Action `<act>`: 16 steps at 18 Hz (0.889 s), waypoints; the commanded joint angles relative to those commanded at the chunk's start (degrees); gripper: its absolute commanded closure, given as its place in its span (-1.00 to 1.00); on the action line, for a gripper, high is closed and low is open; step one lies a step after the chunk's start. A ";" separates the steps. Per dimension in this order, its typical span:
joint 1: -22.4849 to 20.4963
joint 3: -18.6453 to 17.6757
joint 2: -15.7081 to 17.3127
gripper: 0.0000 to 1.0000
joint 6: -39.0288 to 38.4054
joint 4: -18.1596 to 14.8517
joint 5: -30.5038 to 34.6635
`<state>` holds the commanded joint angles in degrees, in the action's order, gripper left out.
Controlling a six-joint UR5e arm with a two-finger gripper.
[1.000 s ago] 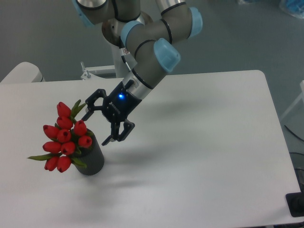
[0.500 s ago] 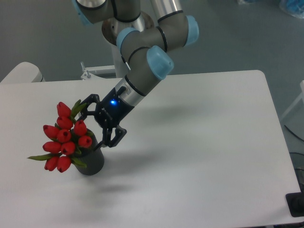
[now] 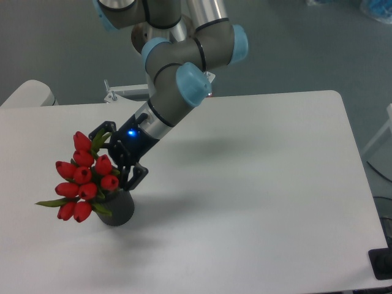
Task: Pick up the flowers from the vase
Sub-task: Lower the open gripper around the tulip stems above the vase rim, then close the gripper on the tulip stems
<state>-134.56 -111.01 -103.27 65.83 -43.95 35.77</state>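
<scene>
Now I'm on the approach: my gripper (image 3: pixel 113 156), jaws spread, brackets the flowers (image 3: pixel 82 177) standing in the vase (image 3: pixel 118 208) at lower left; next I'd close, then lift.

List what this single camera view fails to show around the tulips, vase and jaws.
- Vase mouth and the stems inside: hidden by the tulips.
- Gripper: its dark jaws overlap the bunch; contact with the flowers cannot be judged.
- Vase's far left side: covered by buds and leaves.
- Arm's upper links: cut off by the top edge.
</scene>
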 joint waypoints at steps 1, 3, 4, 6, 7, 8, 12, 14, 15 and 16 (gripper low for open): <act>0.00 0.00 -0.26 -1.00 -0.09 0.00 0.00; 0.00 0.18 -0.44 -1.00 0.00 0.00 -0.09; 0.09 0.35 -0.53 -1.00 0.00 0.09 0.00; 0.00 1.14 -0.97 -0.91 -0.09 0.00 0.00; 0.00 1.32 -1.14 -0.78 0.00 0.00 0.00; 0.00 1.41 -1.41 -0.65 0.00 0.09 -0.09; -0.26 1.58 -1.41 -0.23 0.09 0.09 0.00; -0.26 1.67 -1.50 -0.02 0.26 0.09 0.00; -0.35 1.76 -1.50 0.05 0.35 0.09 0.00; -0.53 1.85 -1.50 0.08 0.53 0.09 -0.09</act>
<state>-135.09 -109.16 -104.77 66.36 -43.86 35.68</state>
